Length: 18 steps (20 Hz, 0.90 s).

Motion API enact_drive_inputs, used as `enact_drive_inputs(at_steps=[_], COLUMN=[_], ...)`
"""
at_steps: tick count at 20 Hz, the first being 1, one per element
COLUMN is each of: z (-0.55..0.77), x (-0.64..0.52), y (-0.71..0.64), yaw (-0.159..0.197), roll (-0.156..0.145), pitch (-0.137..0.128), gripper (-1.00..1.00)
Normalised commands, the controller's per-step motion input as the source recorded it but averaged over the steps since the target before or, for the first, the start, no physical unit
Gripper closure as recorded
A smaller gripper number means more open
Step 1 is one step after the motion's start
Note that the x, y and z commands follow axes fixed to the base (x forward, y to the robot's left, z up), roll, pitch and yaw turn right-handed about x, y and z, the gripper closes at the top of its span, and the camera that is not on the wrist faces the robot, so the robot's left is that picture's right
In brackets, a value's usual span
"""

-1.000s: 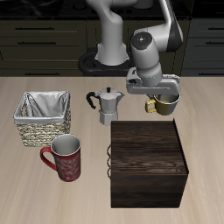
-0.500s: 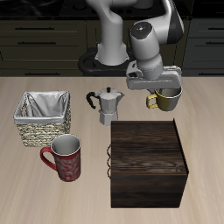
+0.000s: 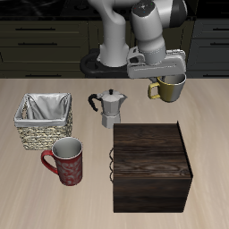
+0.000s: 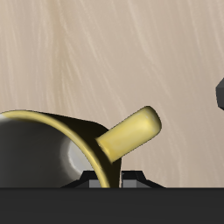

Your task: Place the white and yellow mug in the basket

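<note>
The white and yellow mug (image 3: pixel 171 88) hangs in my gripper (image 3: pixel 173 79), lifted off the table behind the dark wooden box. The gripper is shut on the mug's rim. In the wrist view the mug's inside (image 4: pixel 39 149) and its yellow handle (image 4: pixel 129 133) show close up, with the table far below. The woven basket (image 3: pixel 43 122) with its grey cloth lining stands near the far side of the table from the mug, with the moka pot between them.
A silver moka pot (image 3: pixel 109 109) stands mid-table. A dark red patterned mug (image 3: pixel 67 161) stands in front of the basket. A dark wooden box (image 3: pixel 151 167) lies near the front edge, below the held mug.
My gripper has risen with the mug in it, lifting the mug from the table to well above it. Nothing else has moved.
</note>
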Motion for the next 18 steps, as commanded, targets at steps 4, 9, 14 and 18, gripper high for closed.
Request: enact_drive_inputs(at_steps=[4, 9, 14, 18], z=[0.32, 0.25, 0.41, 0.08], x=[0.0, -0.07, -0.08, 0.07], y=[-0.06, -0.06, -0.1, -0.09], yaw=[0.045, 0.019, 0.018, 0.03], roll=[-0.015, -0.002, -0.014, -0.002], pitch=[-0.066, -0.017, -0.066, 0.005], gripper=[1.0, 1.0, 1.0, 1.0])
